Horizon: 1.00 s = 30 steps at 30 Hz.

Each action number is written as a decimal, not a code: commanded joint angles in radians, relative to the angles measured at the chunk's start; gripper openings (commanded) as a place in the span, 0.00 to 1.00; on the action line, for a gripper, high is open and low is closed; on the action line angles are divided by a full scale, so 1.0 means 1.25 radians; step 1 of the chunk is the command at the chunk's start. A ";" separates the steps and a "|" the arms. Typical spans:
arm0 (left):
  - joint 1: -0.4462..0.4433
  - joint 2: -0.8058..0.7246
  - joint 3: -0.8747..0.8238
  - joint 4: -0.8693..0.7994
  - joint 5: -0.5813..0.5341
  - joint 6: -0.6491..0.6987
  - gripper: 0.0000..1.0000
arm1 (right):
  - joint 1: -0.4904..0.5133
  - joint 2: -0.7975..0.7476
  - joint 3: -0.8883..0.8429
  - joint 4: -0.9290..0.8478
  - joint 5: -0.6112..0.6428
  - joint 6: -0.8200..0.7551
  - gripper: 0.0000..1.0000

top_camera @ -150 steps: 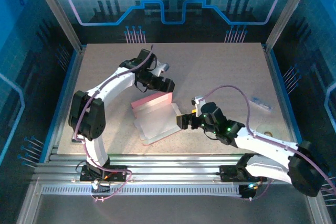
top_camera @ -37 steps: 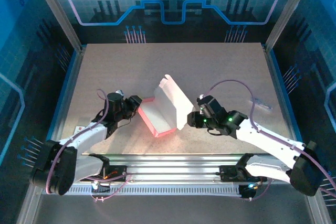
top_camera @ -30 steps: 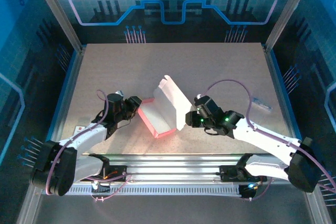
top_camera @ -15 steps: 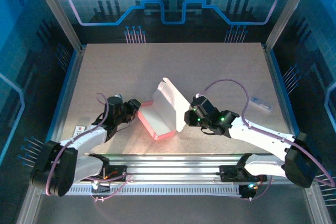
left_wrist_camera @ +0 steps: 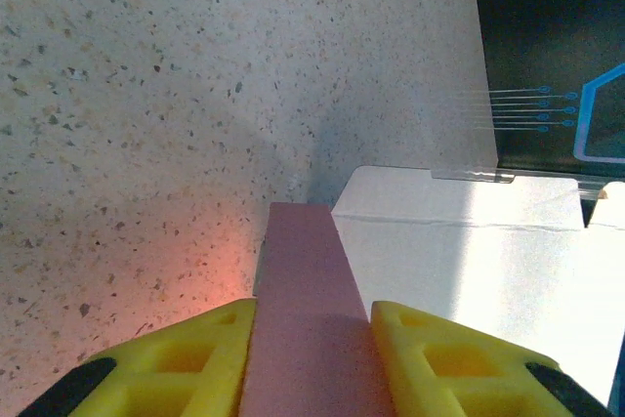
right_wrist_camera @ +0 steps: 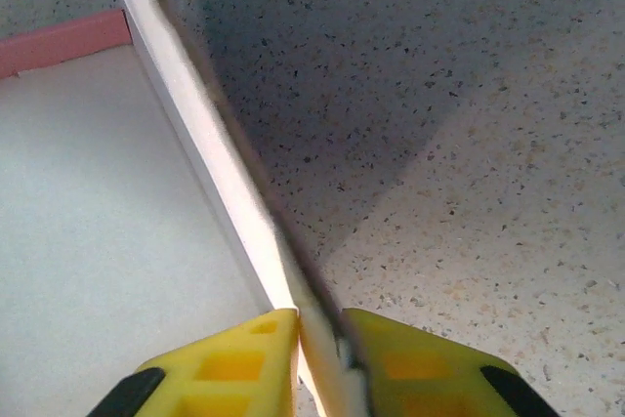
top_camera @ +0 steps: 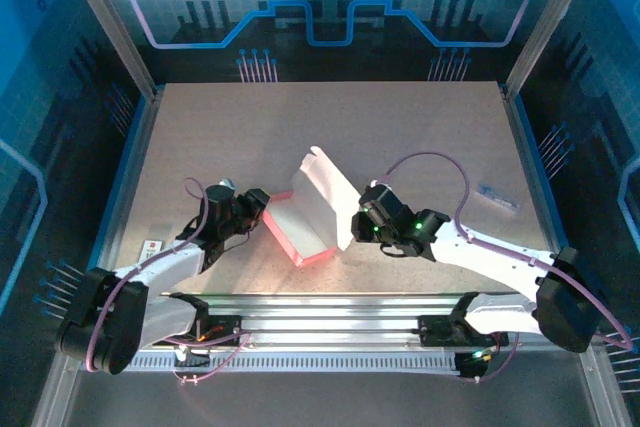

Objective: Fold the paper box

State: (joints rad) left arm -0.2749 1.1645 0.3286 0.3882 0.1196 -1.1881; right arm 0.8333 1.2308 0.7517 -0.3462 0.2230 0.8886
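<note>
Top external view: left gripper (top_camera: pixel 264 211), arm stretched low from the near-left corner, is clamped on the pink left wall of the paper box (top_camera: pixel 305 219), likely to anchor it. Box sits mid-table (top_camera: pixel 430 127), slightly near, whitish right panel standing tilted. Right gripper (top_camera: pixel 352 229), forearm low and reaching leftward, pinches that panel's near edge, seemingly to fold it.
</note>
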 commanded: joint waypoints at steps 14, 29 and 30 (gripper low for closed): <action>0.107 -0.041 0.208 -0.308 0.263 0.421 0.71 | -0.094 0.022 0.136 -0.038 -0.166 -0.412 0.16; 0.112 0.024 0.362 -0.458 0.359 0.638 0.82 | -0.137 0.044 0.156 -0.048 -0.193 -0.558 0.18; 0.112 0.032 0.376 -0.470 0.357 0.653 0.81 | -0.141 0.043 0.153 -0.042 -0.193 -0.564 0.19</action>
State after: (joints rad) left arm -0.1429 1.1820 0.7319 -0.1371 0.5232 -0.4824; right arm 0.6765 1.2797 0.9230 -0.3950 -0.0116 0.2462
